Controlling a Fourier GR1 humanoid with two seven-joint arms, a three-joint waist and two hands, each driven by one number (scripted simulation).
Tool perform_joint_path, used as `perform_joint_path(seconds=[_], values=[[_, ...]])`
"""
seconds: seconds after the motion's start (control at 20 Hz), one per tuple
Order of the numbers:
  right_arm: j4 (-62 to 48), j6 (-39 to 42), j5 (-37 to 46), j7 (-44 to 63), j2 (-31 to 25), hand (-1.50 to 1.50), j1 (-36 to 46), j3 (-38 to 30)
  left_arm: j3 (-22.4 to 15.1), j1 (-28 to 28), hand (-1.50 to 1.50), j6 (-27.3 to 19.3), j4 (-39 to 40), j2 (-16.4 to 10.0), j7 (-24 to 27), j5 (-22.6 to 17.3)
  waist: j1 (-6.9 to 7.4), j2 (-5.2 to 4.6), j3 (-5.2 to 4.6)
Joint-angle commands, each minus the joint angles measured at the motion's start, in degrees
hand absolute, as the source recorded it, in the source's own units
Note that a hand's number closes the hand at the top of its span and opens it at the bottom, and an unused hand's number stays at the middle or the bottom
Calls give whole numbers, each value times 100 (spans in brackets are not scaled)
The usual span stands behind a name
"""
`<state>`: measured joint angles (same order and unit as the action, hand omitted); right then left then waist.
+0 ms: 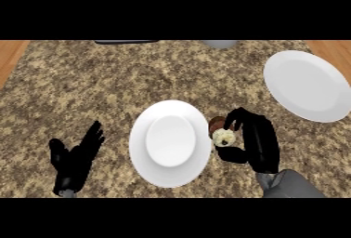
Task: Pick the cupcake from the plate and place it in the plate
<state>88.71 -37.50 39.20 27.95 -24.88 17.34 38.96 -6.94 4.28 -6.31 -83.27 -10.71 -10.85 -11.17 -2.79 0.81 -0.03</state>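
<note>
A cupcake (221, 134) with pale frosting and a brown base sits in my right hand (255, 139), whose fingers and thumb curl round it. It is held just off the right rim of the white plate (155, 165) at the centre of the counter. That plate bears nothing. A second white plate (307, 86) lies at the far right, also bare. My left hand (74, 160) rests open, fingers up, at the lower left, apart from both plates.
The speckled stone counter (103, 83) spans the view, with wooden strips at both upper corners. A dark flat object (126, 42) and a grey rounded one (219, 44) peek in at the top edge.
</note>
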Motion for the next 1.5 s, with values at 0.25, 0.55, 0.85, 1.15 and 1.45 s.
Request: perform_joint_path(seconds=[0.25,0.55,0.85,1.15,1.45], values=[[1021,-954,-1479,-597,-788,150,-1180,-1640,-30,-130,0,134,219,24,141,109,227,-91,12],[-24,-894,-2887,-2614,-795,150,-1377,-2692,-90,-308,0,16,320,223,150,256,274,-97,14],[-2137,-421,-3532,-3678,-729,150,-210,-3903,-202,-410,0,56,73,250,-212,266,382,-118,20],[-4342,352,-4026,-5115,-961,150,913,-4807,-185,-239,0,83,-138,265,-188,242,501,-139,26],[-6149,707,-4087,-6226,-1173,150,1830,-5328,-37,-601,0,335,192,212,-112,123,576,-200,32]])
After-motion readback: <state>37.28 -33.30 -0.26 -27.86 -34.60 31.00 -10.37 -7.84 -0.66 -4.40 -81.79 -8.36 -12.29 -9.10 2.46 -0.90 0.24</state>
